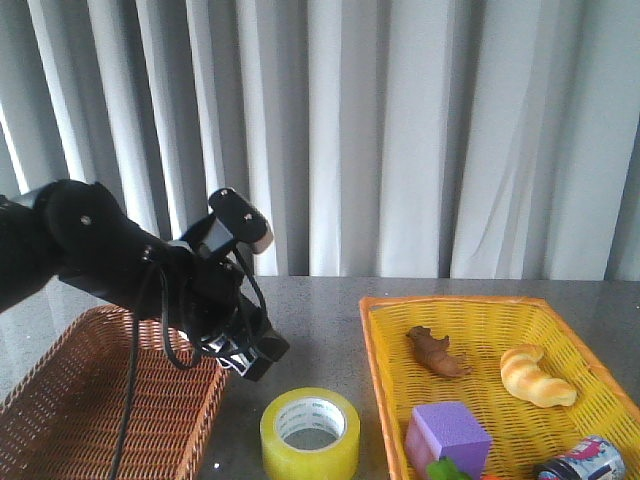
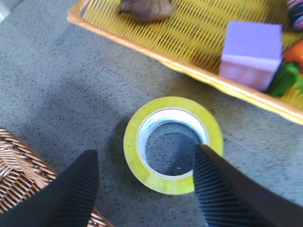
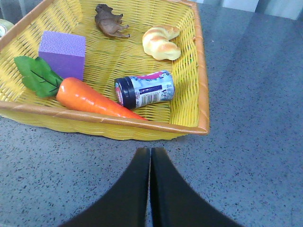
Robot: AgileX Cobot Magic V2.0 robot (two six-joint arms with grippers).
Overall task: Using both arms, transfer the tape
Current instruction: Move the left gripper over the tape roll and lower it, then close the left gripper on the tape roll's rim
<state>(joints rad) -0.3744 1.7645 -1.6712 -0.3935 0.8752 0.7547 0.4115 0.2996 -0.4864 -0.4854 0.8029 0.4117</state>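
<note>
The tape (image 1: 310,432), a yellow roll with a white core, lies flat on the grey table between the two baskets. It also shows in the left wrist view (image 2: 173,144). My left gripper (image 2: 144,163) is open and empty, above and to the left of the roll, its jaws spread wider than the roll's near edge. In the front view the left gripper (image 1: 250,352) hangs over the wicker basket's right edge. My right gripper (image 3: 150,153) is shut and empty, over bare table beside the yellow basket. The right arm is out of the front view.
A brown wicker basket (image 1: 60,420) stands at the left. A yellow basket (image 1: 372,345) at the right holds a purple cube (image 1: 447,435), a bread roll (image 1: 535,377), a brown toy animal (image 1: 436,352), a can (image 3: 144,88) and a toy carrot (image 3: 87,97).
</note>
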